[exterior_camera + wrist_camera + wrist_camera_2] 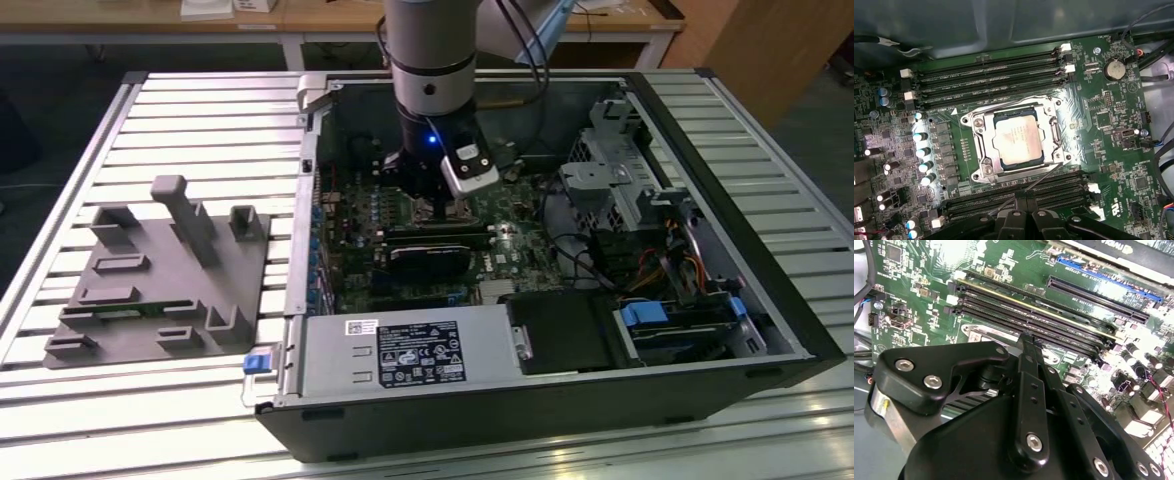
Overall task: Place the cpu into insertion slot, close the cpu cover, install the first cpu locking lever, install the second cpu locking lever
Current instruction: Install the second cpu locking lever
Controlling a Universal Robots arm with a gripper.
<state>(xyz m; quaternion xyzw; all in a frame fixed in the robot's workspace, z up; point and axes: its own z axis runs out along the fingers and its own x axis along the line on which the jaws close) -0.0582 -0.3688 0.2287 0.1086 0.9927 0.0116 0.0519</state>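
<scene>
The small square grey-tan metal cpu (1018, 143) lies seated in the silvery-rimmed square insertion slot (985, 168) on the green motherboard (1104, 125), with the thin silvery metal cpu cover (1052, 131) framing it. The black gripper (441, 203) hangs just above, clenched on nothing.

Square cpu (1018, 143) with dull grey-tan metal top, lying flat in the insertion slot (1015, 181), near the middle of the first wrist view. Cpu cover (981, 145), a thin silvery frame with cut-out middle, down flat around the chip, its rim on all four sides, screws at the corners. Thin metal lever rod (1041, 176) slanting away from the frame's lower right corner toward the lower middle of the frame. Socket set between two banks of long black memory slots on the green board.
</scene>
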